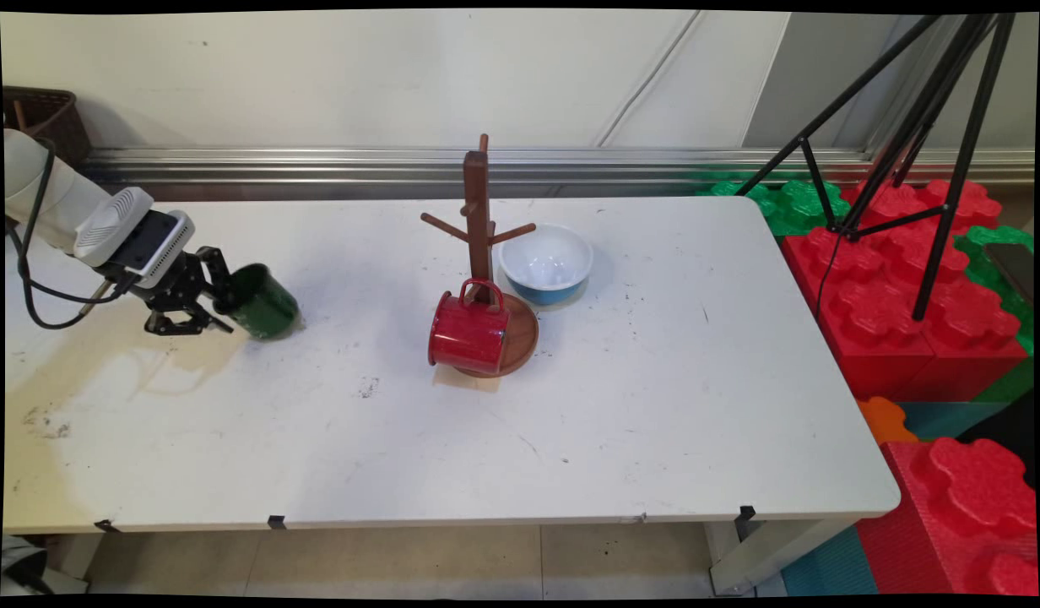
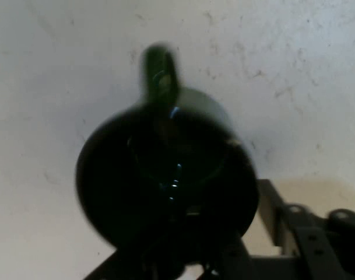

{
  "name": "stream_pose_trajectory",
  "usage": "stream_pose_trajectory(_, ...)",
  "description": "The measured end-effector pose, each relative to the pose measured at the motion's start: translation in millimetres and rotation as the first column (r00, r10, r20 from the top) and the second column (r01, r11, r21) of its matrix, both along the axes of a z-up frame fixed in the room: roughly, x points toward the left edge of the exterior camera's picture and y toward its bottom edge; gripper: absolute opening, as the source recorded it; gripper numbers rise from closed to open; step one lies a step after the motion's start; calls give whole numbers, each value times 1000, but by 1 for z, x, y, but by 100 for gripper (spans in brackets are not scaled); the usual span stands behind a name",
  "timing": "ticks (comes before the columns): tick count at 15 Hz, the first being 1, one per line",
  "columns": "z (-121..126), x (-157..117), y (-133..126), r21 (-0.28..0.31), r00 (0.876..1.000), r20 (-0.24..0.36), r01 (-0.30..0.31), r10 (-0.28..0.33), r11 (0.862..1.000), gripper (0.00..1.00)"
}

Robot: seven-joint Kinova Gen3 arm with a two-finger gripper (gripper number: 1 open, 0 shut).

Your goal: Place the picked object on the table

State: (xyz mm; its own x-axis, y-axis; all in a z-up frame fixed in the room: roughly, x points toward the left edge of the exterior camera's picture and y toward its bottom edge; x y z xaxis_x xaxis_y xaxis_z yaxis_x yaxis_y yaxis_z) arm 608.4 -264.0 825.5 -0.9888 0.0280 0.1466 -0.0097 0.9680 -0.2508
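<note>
Green mug [image 1: 262, 301]; red mug [image 1: 468, 332]; brown rack [image 1: 479, 219]; blue-white bowl [image 1: 545, 263].

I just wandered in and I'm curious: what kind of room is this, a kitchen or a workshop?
Probably a robot test lab, not a kitchen. A robot's gripper grips a green mug over a scuffed white table, a black tripod stands alongside, and giant foam building blocks are stacked beside it.

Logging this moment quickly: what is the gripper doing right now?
Gripper: shut on the rim of the dark green metal mug, holding it tilted at the white table.
</note>
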Motion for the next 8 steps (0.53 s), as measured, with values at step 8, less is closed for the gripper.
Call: stream_pose_trajectory(8, -1, -2, -1, 3, 1000, -7, -10, 10, 1000, 100)
